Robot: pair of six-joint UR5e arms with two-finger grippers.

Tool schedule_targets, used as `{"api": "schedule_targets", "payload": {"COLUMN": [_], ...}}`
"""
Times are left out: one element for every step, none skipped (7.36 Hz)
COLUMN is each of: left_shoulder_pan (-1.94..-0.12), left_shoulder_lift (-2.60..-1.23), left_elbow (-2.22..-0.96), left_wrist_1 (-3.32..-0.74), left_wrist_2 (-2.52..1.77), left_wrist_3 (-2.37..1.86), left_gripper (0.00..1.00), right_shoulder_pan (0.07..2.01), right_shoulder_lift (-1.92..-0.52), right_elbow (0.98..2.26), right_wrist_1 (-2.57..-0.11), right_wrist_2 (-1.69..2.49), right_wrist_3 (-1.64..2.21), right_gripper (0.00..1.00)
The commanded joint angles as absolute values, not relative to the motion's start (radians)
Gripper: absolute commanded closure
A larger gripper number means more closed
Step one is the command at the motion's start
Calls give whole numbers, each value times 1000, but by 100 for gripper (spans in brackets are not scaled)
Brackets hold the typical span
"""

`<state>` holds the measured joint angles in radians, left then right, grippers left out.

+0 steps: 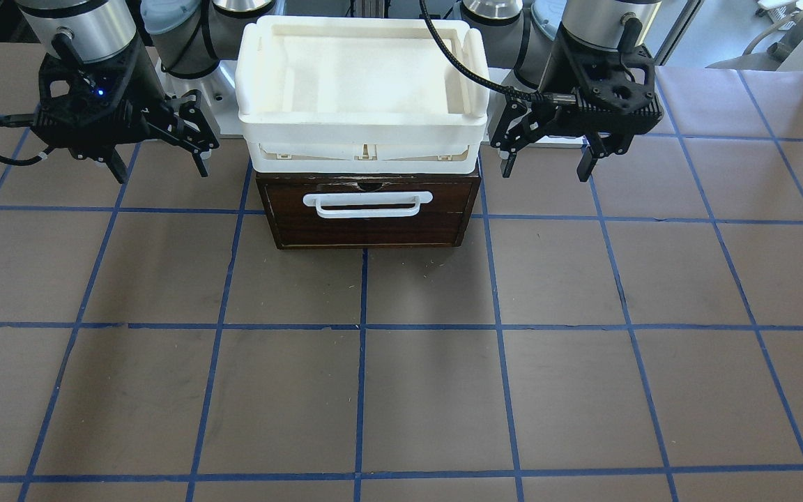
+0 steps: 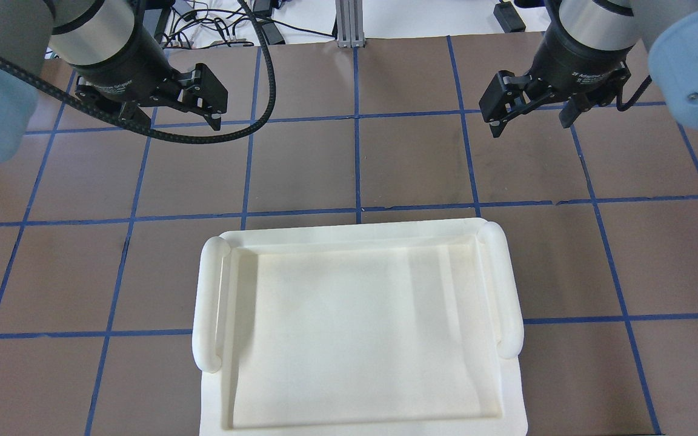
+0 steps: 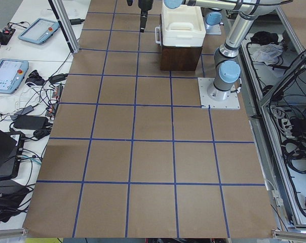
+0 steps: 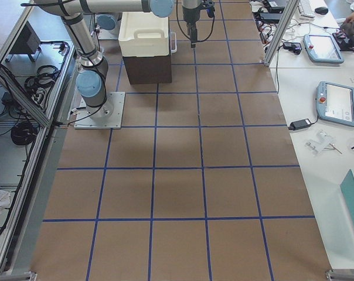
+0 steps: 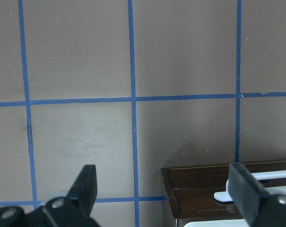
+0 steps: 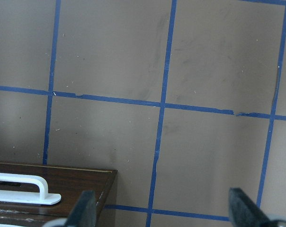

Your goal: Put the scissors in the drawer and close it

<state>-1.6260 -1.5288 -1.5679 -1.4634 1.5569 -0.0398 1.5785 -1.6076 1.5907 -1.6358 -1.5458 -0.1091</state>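
Observation:
The drawer (image 1: 366, 226) has a dark brown front and a white bar handle (image 1: 371, 203); it is pushed in flush with its cabinet. The scissors show in no view. My left gripper (image 1: 548, 167) hangs open and empty beside the cabinet, above the table; it also shows in the overhead view (image 2: 170, 115). My right gripper (image 1: 163, 171) hangs open and empty on the cabinet's other side; it also shows in the overhead view (image 2: 532, 124). The left wrist view shows open fingers (image 5: 86, 184) and the drawer front (image 5: 200, 189). The right wrist view shows the drawer handle (image 6: 20, 182).
A white plastic tray (image 1: 363, 129) sits on top of the cabinet and holds nothing; it also shows in the overhead view (image 2: 209, 303). The brown table with blue grid tape (image 1: 401, 390) spreads in front of the drawer. Tablets and cables lie on side benches (image 3: 36, 30).

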Motion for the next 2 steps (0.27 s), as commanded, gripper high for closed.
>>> {"api": "schedule_targets", "payload": {"left_shoulder_pan": [-1626, -1626], "left_shoulder_lift": [-1528, -1526], "left_elbow": [-1568, -1568], "left_wrist_1": [-1463, -1463], "left_wrist_2": [1557, 1557], "left_wrist_3": [-40, -40], "left_gripper": [0, 0], "right_shoulder_pan": [1578, 1578], "right_shoulder_lift": [-1608, -1608], "right_elbow": [1591, 1591], "right_wrist_1": [-1635, -1634], "right_wrist_2": [-1546, -1552], "right_wrist_3": [-112, -113], "right_gripper": [0, 0]}}
